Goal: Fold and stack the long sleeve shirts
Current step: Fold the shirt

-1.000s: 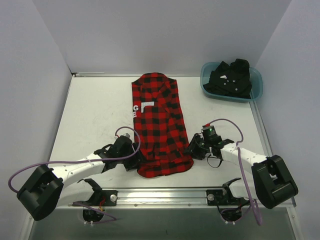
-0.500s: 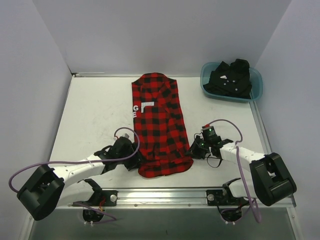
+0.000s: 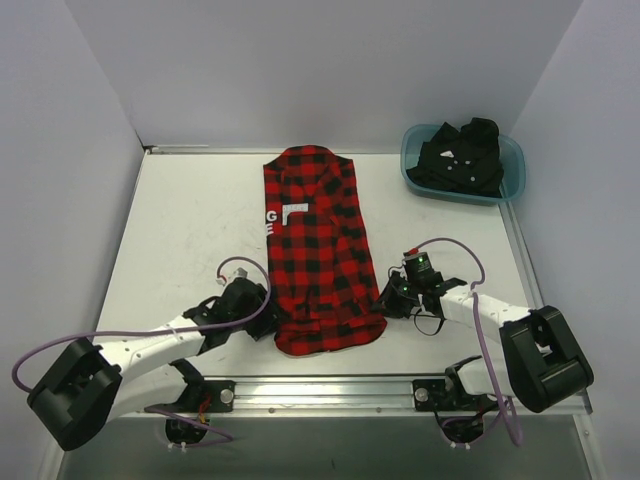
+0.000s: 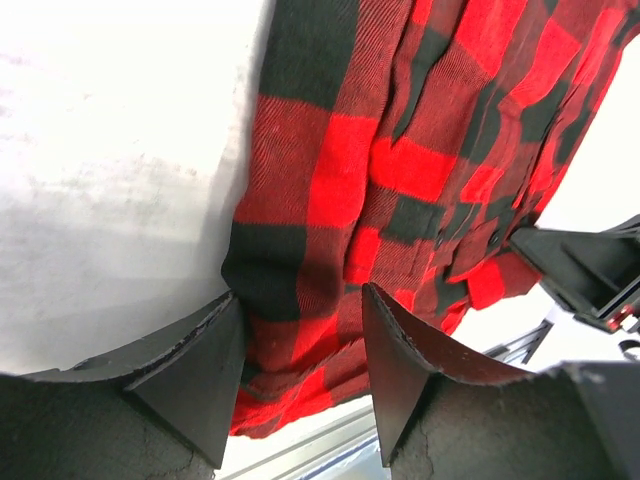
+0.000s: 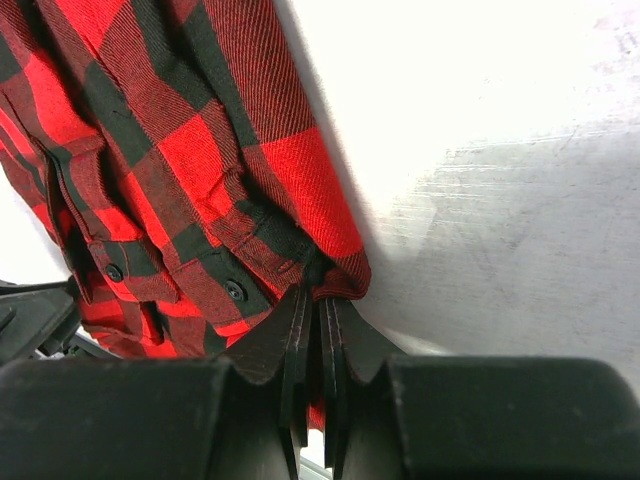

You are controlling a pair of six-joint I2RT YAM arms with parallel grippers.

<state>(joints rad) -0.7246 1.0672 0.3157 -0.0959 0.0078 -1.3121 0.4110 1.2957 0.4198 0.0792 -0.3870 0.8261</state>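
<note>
Top view: flannel shirt (image 3: 318,250) spread flat on table (image 3: 180,230); black shirt (image 3: 462,155) in teal tub (image 3: 511,186), far right of it.
Left wrist: left gripper (image 4: 300,305) fingers spread, astride the flannel shirt's left hem.
Right wrist: right gripper (image 5: 313,300) fingers pressed together, pinching the flannel shirt's right hem.

Diffuse overhead light is illuminating the top view evenly; the white table (image 3: 180,230) is showing only soft, short shadows beside the arms (image 3: 150,345). In both wrist views the tabletop is glaring to near white, the flannel shirt (image 5: 200,150) is rendering sharp weave and casting a grey shadow, and the near fingers (image 4: 190,370) are appearing dark and slightly blurred
</note>
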